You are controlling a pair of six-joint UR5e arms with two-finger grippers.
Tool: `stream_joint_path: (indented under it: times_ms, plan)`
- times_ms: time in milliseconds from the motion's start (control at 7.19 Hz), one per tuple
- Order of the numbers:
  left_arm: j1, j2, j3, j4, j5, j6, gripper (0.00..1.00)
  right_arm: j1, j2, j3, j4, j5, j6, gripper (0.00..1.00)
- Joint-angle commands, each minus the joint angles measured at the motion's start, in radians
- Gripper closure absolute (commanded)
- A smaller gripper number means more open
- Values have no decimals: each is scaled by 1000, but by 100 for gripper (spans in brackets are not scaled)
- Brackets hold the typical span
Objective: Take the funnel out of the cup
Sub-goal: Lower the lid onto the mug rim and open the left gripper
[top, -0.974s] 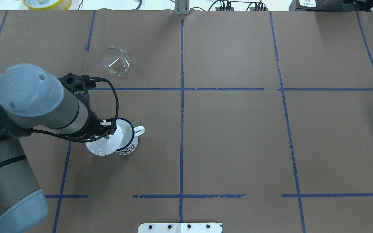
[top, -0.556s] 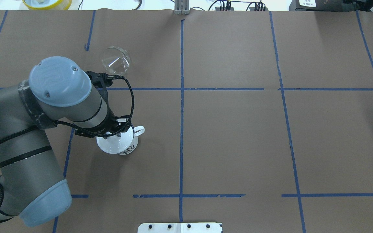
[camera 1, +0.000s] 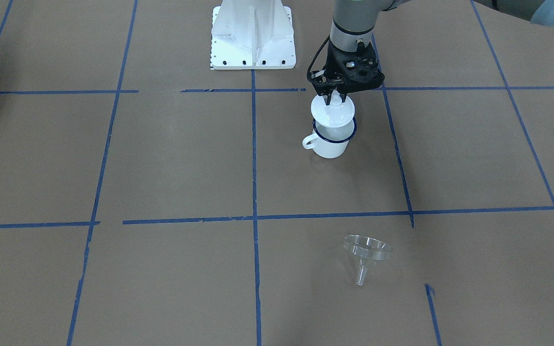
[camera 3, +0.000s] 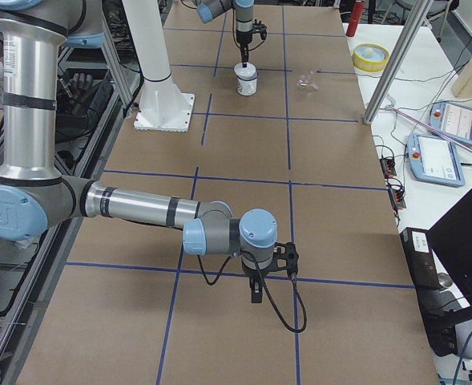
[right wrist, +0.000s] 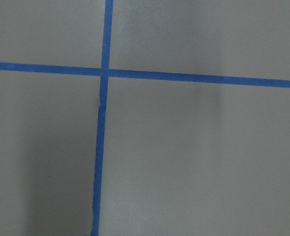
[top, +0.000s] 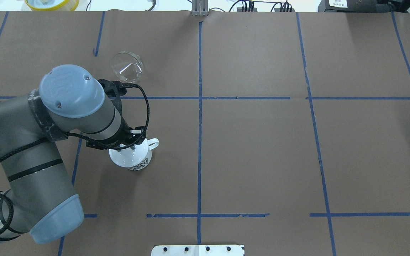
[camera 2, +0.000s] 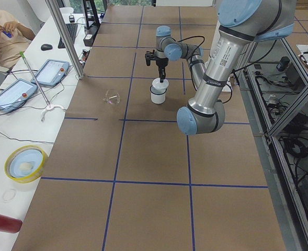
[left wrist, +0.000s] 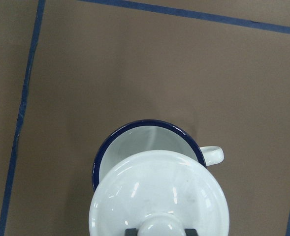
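The cup (camera 1: 329, 145), a white enamel mug with a dark blue rim, stands upright on the brown table, also in the overhead view (top: 143, 162). My left gripper (camera 1: 333, 99) is shut on the knob of a white round lid (camera 1: 333, 114) and holds it just above the cup. In the left wrist view the lid (left wrist: 159, 194) covers the near part of the cup's rim (left wrist: 135, 125). The clear funnel (camera 1: 367, 251) lies on the table apart from the cup, also in the overhead view (top: 127, 67). My right gripper (camera 3: 256, 295) hangs over bare table far away; I cannot tell whether it is open.
The robot's white base plate (camera 1: 253, 38) is behind the cup. A yellow bowl (top: 52, 3) sits past the table's far edge. A metal post (camera 2: 65, 39), tablets (camera 2: 13, 94) and a seated person (camera 2: 2, 31) are on the side bench.
My left arm has moved a little to the right with the lid, which was already over the cup. The funnel and cup have not moved.
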State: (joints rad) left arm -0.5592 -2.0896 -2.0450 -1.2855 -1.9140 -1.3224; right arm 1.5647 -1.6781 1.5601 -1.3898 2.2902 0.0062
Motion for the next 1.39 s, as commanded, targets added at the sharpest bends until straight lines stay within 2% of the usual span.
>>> stream_joint_path:
  times_ms: [0,1252]
  plan:
    - [-8,2,9,-14,3,0,100,0,0,0,0,0,0,0]
    - [-11,14,28,-23,3,19,100,0,0,0,0,0,0,0]
